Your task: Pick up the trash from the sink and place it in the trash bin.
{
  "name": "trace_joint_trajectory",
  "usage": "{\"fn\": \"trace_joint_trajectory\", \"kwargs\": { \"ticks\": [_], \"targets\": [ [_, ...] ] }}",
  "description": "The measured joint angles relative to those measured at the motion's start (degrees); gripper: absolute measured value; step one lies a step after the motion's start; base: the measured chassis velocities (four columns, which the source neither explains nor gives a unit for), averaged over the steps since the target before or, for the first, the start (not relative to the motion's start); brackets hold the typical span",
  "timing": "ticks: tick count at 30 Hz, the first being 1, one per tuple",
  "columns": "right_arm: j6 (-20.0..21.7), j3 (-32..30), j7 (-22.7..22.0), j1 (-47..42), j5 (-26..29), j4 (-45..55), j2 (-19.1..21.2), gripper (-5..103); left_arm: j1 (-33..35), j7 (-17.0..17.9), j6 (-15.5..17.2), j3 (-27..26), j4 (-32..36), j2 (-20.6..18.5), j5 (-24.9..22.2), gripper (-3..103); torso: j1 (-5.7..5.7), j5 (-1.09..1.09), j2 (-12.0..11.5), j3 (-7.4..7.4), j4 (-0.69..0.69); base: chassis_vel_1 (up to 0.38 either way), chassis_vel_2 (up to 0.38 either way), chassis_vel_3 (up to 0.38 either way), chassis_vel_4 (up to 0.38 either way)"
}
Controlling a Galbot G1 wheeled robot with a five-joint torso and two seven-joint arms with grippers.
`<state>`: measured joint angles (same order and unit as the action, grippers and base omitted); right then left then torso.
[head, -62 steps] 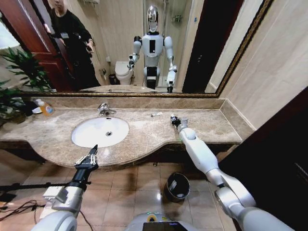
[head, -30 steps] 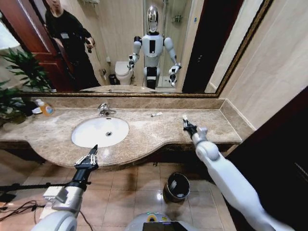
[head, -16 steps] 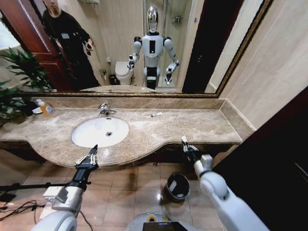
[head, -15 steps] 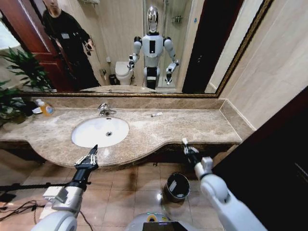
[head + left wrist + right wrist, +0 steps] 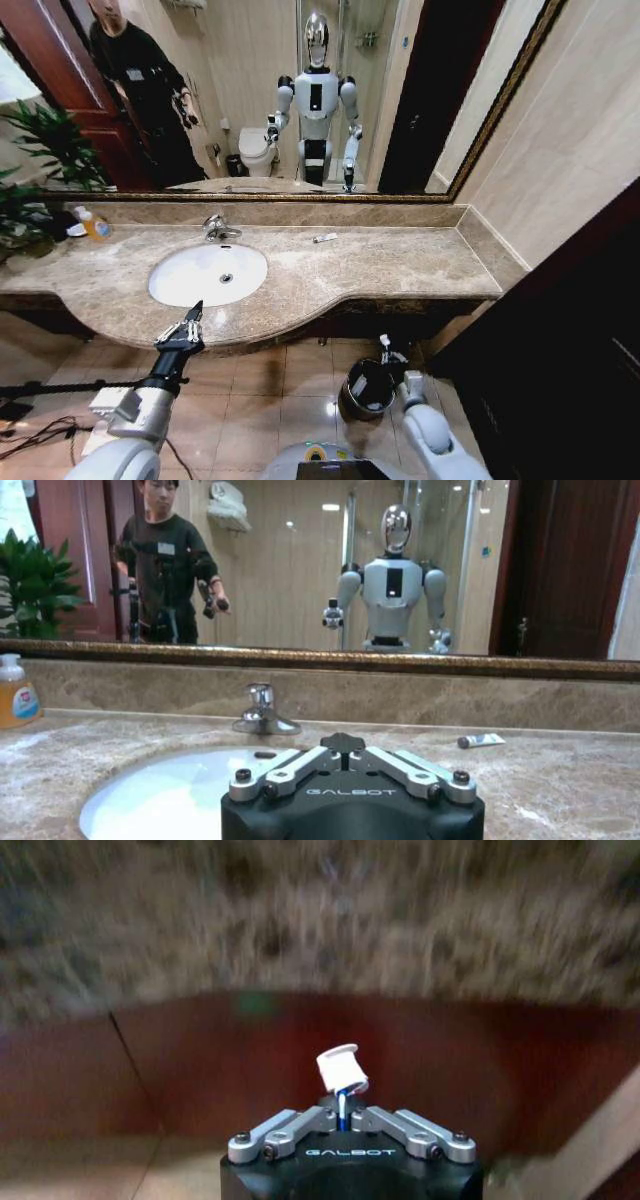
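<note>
Item: right gripper (image 5: 384,343) — fingers pressed together on a white-and-blue toothpaste tube (image 5: 340,1069). In the right wrist view the tube stands out past the fingertips, its long axis roughly in line with the gripper and its white end tilted a little to one side. You hold it low, below the countertop edge, over the floor tiles.

Item: trash bin (image 5: 367,389) — round, dark, shiny rim, standing on the floor under the counter overhang. In the head view the right gripper sits just beside the bin's far rim, at the upper right of the opening, so the mouth lies slightly toward the robot and to its left of the tube. That offset is what the drop depends on; by my reading the tube is not yet squarely over the opening.

Item: left gripper (image 5: 182,332) — parked at the front edge of the marble countertop (image 5: 400,262), before the white basin (image 5: 208,273); fingers closed, holding nothing.

Item: small white tube (image 5: 325,238) — lying flat on the countertop near the backsplash (right of the chrome faucet (image 5: 217,229)), well apart from both grippers.
</note>
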<state>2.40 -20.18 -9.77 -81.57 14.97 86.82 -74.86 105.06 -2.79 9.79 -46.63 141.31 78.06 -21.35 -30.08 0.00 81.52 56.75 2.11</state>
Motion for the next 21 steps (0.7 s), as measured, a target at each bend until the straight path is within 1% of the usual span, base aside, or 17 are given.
{"fn": "trace_joint_trajectory", "kwargs": {
  "ticks": [3,5,6,8,10,11,12,14,18,19,20,21],
  "targets": [
    [-1.8,0.6,0.3,2.8,-0.9,-7.0,-2.0,3,0.0,0.0,0.0,0.0,0.0,0.0,0.0,0,0.00,-0.01,0.0,0.00,0.00,0.000,0.000,0.000,0.000],
    [-2.1,0.8,0.4,3.5,-1.1,-8.7,-2.4,3,0.0,0.0,0.0,0.0,0.0,0.0,0.0,0,0.00,0.00,0.0,0.00,0.00,0.000,0.000,0.000,0.000],
    [-2.9,1.2,0.5,5.2,-1.7,-12.0,-3.2,3,0.0,0.0,0.0,0.0,0.0,0.0,0.0,0,-0.01,-0.01,0.0,0.00,0.00,0.000,0.000,0.000,0.000],
    [-4.5,1.3,0.8,7.3,-3.6,-16.6,-4.3,3,0.0,0.0,0.0,0.0,0.0,0.0,0.0,0,0.00,-0.02,0.0,0.00,0.00,0.000,0.000,0.000,0.000],
    [-6.9,0.9,1.2,9.8,-7.2,-22.4,-5.6,3,0.0,0.0,0.0,0.0,0.0,0.0,0.0,0,-0.01,0.01,0.0,0.00,0.00,0.000,0.000,0.000,0.000],
    [-6.9,0.9,1.2,9.8,-7.2,-22.4,-5.6,3,0.0,0.0,0.0,0.0,0.0,0.0,0.0,0,-0.01,0.01,0.0,0.00,0.00,0.000,0.000,0.000,0.000],
    [-7.7,0.8,1.6,11.0,-8.5,-25.0,-6.1,3,0.0,0.0,0.0,0.0,0.0,0.0,0.0,0,-0.01,0.00,0.0,0.00,0.00,0.000,0.000,0.000,0.000],
    [-7.8,0.8,2.3,12.7,-8.8,-28.0,-6.6,3,0.0,0.0,0.0,0.0,0.0,0.0,0.0,0,-0.01,0.00,0.0,0.00,0.00,0.000,0.000,0.000,0.000],
    [-7.7,0.7,2.5,14.3,-8.9,-29.8,-7.0,3,0.0,0.0,0.0,0.0,0.0,0.0,0.0,0,-0.01,0.00,0.0,0.00,0.00,0.000,0.000,0.000,0.000],
    [-7.5,0.7,2.4,15.2,-8.9,-30.6,-7.1,2,0.0,0.0,0.0,0.0,0.0,0.0,0.0,0,-0.01,-0.01,0.0,0.00,0.00,0.000,0.000,0.000,0.000],
    [-7.5,0.7,2.2,15.6,-9.0,-31.1,-7.1,7,0.0,0.0,0.0,0.0,0.0,0.0,0.0,0,-0.01,0.00,0.0,0.00,0.00,0.000,0.000,0.000,0.000],
    [-7.5,0.7,2.2,15.6,-9.0,-31.1,-7.1,7,0.0,0.0,0.0,0.0,0.0,0.0,0.0,0,-0.01,0.00,0.0,0.00,0.00,0.000,0.000,0.000,0.000]
  ]
}}
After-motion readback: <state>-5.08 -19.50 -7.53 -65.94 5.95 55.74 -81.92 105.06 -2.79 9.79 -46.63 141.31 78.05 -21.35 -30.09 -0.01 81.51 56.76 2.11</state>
